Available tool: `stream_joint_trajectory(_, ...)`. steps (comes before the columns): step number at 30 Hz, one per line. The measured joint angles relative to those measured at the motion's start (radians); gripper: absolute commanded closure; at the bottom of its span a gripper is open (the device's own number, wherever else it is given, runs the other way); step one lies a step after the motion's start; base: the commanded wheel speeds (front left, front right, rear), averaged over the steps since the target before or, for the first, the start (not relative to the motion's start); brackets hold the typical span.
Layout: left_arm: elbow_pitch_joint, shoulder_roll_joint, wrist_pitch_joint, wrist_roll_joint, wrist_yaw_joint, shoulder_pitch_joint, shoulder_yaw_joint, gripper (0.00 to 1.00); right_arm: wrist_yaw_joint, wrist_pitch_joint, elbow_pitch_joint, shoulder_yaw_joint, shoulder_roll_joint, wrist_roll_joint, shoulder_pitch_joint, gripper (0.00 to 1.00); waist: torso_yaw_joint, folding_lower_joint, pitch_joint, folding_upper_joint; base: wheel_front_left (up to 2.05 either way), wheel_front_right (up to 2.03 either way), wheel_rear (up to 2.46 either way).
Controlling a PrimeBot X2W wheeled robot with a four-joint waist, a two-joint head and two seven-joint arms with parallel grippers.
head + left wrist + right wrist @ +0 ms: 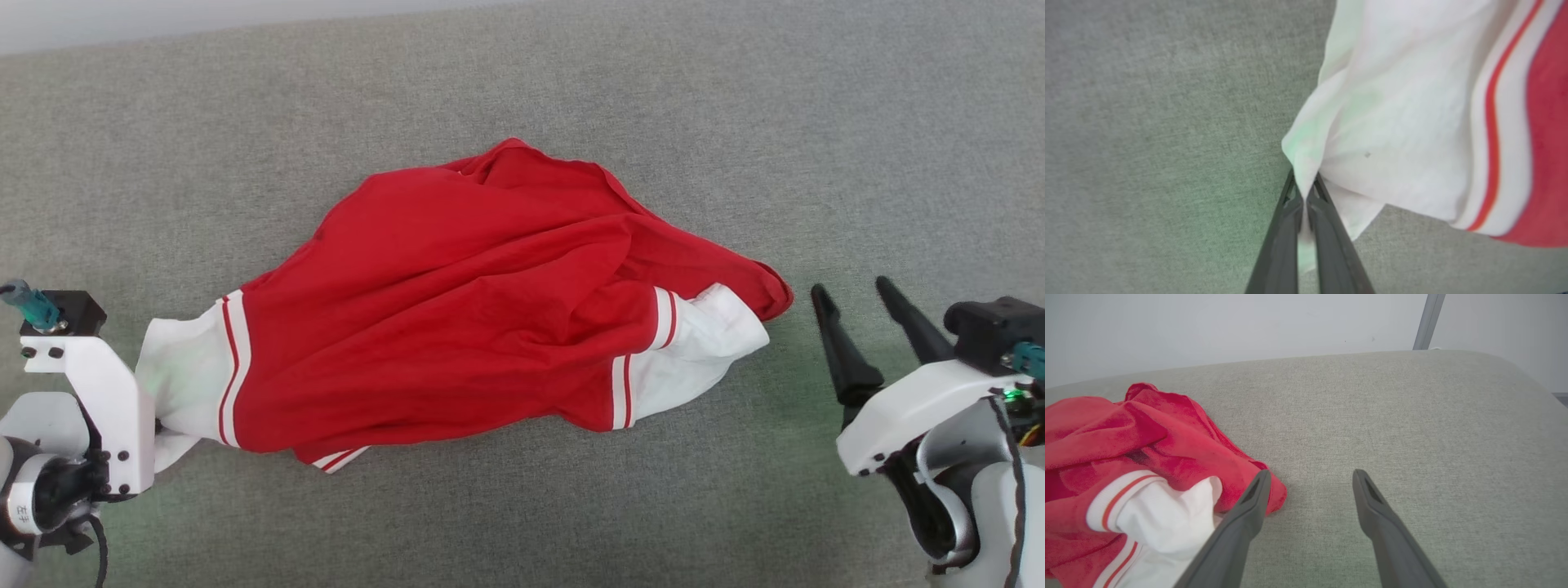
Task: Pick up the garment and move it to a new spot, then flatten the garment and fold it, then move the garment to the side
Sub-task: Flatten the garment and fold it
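On the grey pad (245, 122), the garment (457, 310) lies in a crumpled heap, not flat and not folded. The left gripper (1303, 183) pinches its white cuff (1392, 122) tight, and the right gripper (851, 286) is spread wide with nothing in it, just beside the other end. I think the flattening, the folding and the move aside are all left to do.

The garment (457, 327) lies heaped on the padded surface (571, 98), between my grippers. One end sits pinched in my left gripper (1303, 183); the other end lies just left of my spread right gripper (853, 294).
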Motion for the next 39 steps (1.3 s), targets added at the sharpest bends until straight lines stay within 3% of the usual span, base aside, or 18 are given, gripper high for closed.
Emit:
stream_joint_trajectory(1, -0.006, 0.000, -0.010, 0.001, -0.001, 0.005, 0.000, 0.17, 0.000, 0.012, -0.003, 0.012, -0.004, 0.013, 0.002, 0.00, 0.001, 0.0000, -0.001, 0.0000, 0.00, 0.00, 0.00)
stream_joint_trajectory(3, -0.014, 0.000, -0.020, 0.003, -0.001, 0.011, 0.001, 0.02, 0.000, 0.040, -0.012, 0.039, -0.017, 0.035, 0.007, 0.00, 0.004, 0.0001, -0.005, 0.0000, 0.00, 0.00, 0.00)
stream_joint_trajectory(13, -0.041, -0.002, -0.026, 0.039, -0.024, -0.007, -0.039, 0.00, 0.000, 0.240, -0.071, 0.178, -0.091, 0.161, 0.046, 0.00, 0.037, 0.0000, -0.019, 0.0000, 0.00, 0.00, 0.00)
stream_joint_trajectory(23, 0.051, -0.046, -0.016, 0.098, -0.065, -0.126, -0.096, 0.00, 0.000, 0.417, -0.104, 0.209, -0.130, 0.194, 0.051, 0.00, 0.069, 0.0000, 0.008, 0.0000, 0.00, 0.00, 0.00)
stream_joint_trajectory(24, 0.075, -0.068, -0.004, 0.097, -0.079, -0.150, -0.105, 0.62, 0.000, 0.453, -0.101, 0.209, -0.137, 0.185, 0.041, 0.00, 0.076, 0.0000, 0.016, 0.0000, 0.00, 0.00, 0.00)
stream_joint_trajectory(25, 0.084, -0.074, 0.001, 0.097, -0.086, -0.160, -0.109, 0.87, 0.000, 0.473, -0.098, 0.211, -0.143, 0.178, 0.035, 0.00, 0.080, 0.0000, 0.020, 0.0000, 0.00, 0.00, 0.00)
stream_joint_trajectory(26, 0.094, -0.083, 0.001, 0.096, -0.091, -0.171, -0.112, 1.00, 0.000, 0.493, -0.094, 0.213, -0.147, 0.177, 0.027, 0.00, 0.084, 0.0001, 0.024, 0.0000, 0.00, 0.00, 0.00)
stream_joint_trajectory(35, 0.158, -0.151, -0.008, 0.097, -0.137, -0.252, -0.143, 1.00, 0.000, 0.600, 0.005, 0.290, -0.184, 0.190, -0.108, 0.00, 0.128, 0.0000, 0.066, 0.0000, 0.00, 0.00, 0.00)
stream_joint_trajectory(36, 0.165, -0.156, -0.009, 0.097, -0.143, -0.256, -0.146, 1.00, 0.000, 0.616, 0.021, 0.301, -0.188, 0.197, -0.125, 0.39, 0.133, 0.0000, 0.069, 0.0001, 0.00, 0.00, 0.00)
stream_joint_trajectory(38, 0.182, -0.166, -0.018, 0.098, -0.146, -0.268, -0.149, 1.00, 0.000, 0.639, 0.046, 0.324, -0.199, 0.217, -0.151, 1.00, 0.143, 0.0000, 0.073, 0.0001, 0.00, 0.00, 0.00)
stream_joint_trajectory(39, 0.189, -0.170, -0.023, 0.098, -0.150, -0.272, -0.150, 1.00, 0.000, 0.646, 0.057, 0.335, -0.209, 0.223, -0.164, 1.00, 0.147, 0.0000, 0.073, 0.0001, 0.00, 0.00, 0.00)
